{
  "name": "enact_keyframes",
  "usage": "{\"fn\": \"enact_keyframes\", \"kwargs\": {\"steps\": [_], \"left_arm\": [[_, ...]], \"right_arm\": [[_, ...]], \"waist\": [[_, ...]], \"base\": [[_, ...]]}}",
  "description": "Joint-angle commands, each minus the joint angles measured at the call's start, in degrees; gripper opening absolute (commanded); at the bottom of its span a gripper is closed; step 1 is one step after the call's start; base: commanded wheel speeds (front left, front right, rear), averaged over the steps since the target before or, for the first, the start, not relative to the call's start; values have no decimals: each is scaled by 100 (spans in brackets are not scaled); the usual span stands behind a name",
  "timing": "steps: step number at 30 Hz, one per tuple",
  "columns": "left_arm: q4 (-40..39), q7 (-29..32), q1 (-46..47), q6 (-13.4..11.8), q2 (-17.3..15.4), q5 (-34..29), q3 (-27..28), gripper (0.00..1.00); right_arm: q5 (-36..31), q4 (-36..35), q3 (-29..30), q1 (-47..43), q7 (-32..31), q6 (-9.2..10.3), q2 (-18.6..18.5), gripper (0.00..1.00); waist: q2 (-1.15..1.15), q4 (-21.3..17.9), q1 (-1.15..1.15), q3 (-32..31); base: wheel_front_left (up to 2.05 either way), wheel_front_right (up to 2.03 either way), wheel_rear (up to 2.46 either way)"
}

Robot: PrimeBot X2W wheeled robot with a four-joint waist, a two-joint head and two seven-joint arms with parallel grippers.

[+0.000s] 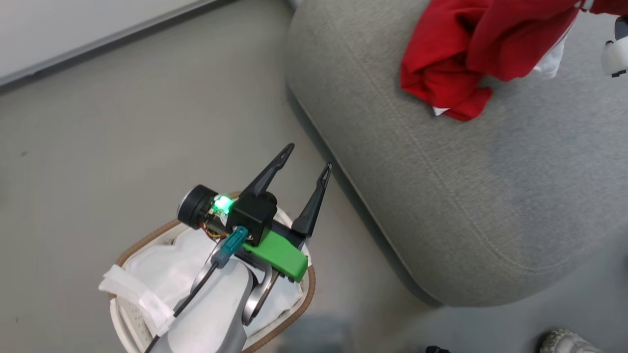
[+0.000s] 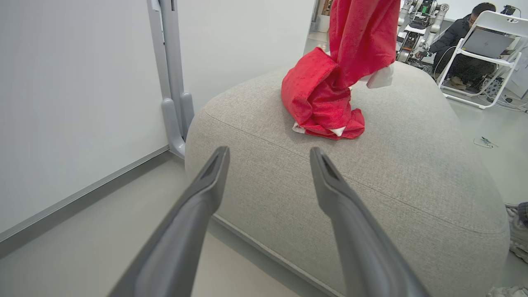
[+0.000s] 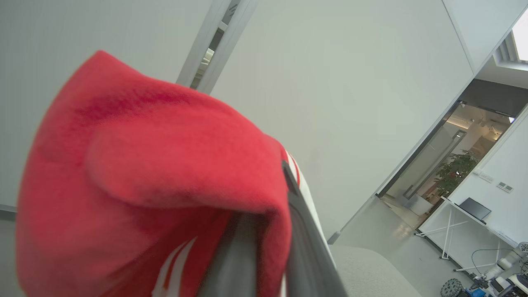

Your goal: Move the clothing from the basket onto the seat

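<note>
The right gripper (image 3: 268, 194), clamped shut on the clothing (image 1: 456, 54) whose lower folds heap on the seat (image 1: 466, 196) beneath it, should probably sink lower before releasing, while the left gripper (image 1: 308, 156) hovers wide open and empty over the basket (image 1: 147, 240).

Splayed left gripper (image 1: 308, 157) (right gripper (image 3: 288, 194) clamped).

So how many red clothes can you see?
1 red bundle: its bottom rests on the sofa cushion, and its top hangs from the right gripper. Folds may hide a second garment.
</note>
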State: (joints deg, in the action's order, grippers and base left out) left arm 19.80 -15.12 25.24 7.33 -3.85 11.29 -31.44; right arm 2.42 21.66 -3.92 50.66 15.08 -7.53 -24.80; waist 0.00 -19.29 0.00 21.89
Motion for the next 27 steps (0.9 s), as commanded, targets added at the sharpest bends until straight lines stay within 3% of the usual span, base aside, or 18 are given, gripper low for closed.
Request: {"fn": "enact_keyframes", "kwargs": {"steps": [1, 10, 12, 13, 14, 19, 27], "left_arm": [[-18, -4, 158, 18, -18, -22, 10, 100], [-36, -3, 407, 19, 17, -30, 38, 100], [-24, -3, 403, 19, 16, -34, 78, 100], [-18, -4, 391, 19, 16, -35, 95, 100], [-13, -4, 375, 19, 19, -35, 111, 100], [18, -3, 190, 19, 17, -10, 276, 100], [53, -3, -167, 19, 46, 76, 499, 100]], "right_arm": [[-51, 143, 93, 79, 11, 9, 27, 0], [-374, 1307, 929, -307, 11, 8, 330, 0], [-443, 1468, 1152, -440, 12, 8, 392, 43], [-476, 1553, 1271, -524, 11, 8, 415, 56], [-491, 1606, 1361, -596, 11, 8, 455, 100], [-517, 1545, 1707, -935, 12, 8, 586, 100], [-569, 1148, 1701, -1948, 12, 8, 900, 100]], "waist": [[0, 529, 0, 536], [0, 1006, 0, 990], [0, 1051, 0, 1009], [0, 1070, 0, 1002], [0, 1080, 0, 985], [0, 1043, 0, 768], [0, 981, 0, 119]], "base": [[0, 0, 0], [0, 0, 0], [0, 0, 0], [0, 0, 0], [0, 0, 0], [0, 0, 0], [0, 0, 0]]}}
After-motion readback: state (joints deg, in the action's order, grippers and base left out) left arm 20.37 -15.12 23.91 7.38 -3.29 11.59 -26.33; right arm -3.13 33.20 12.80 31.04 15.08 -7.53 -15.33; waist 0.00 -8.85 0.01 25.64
